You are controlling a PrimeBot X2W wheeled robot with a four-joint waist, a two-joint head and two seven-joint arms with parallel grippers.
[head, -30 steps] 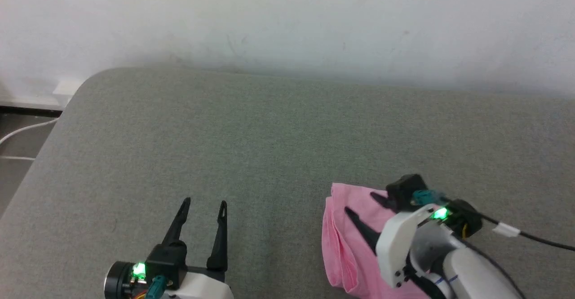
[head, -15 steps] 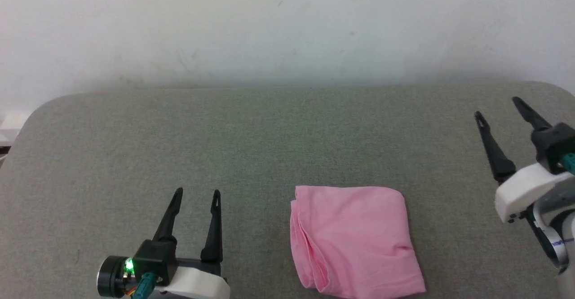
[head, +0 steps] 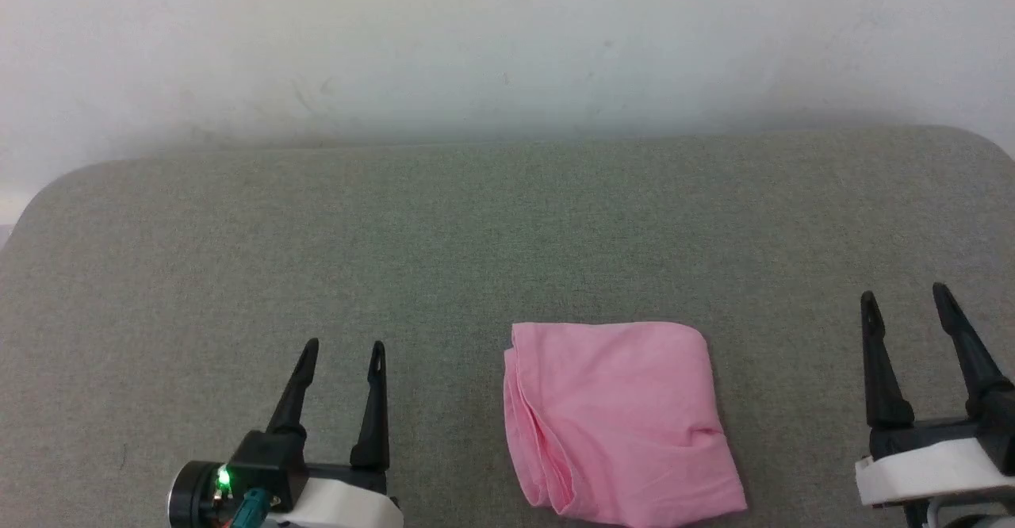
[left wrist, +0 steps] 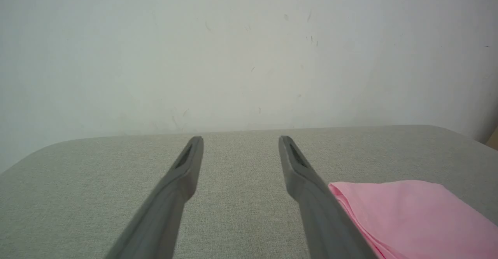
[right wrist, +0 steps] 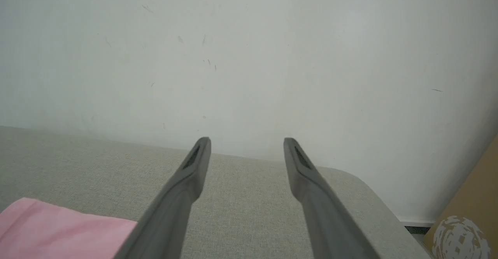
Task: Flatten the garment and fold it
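Left gripper [head: 344, 344] sits at 7 o'clock in my head view, fingers spread wide, nothing between them. Right gripper [head: 905, 292] at 4 o'clock reads the same: wide apart, empty. Neither touches the cloth. Garment [head: 618, 417] lies folded into a compact pink packet on the grey pad [head: 476, 235], around 5 o'clock, between the two grippers. Its layered edges stack along the 9 o'clock side. White wall [head: 507, 36] at 12 o'clock.

A grey fabric-covered surface [head: 444, 235] with rounded corners carries the folded pink garment [head: 618, 421].
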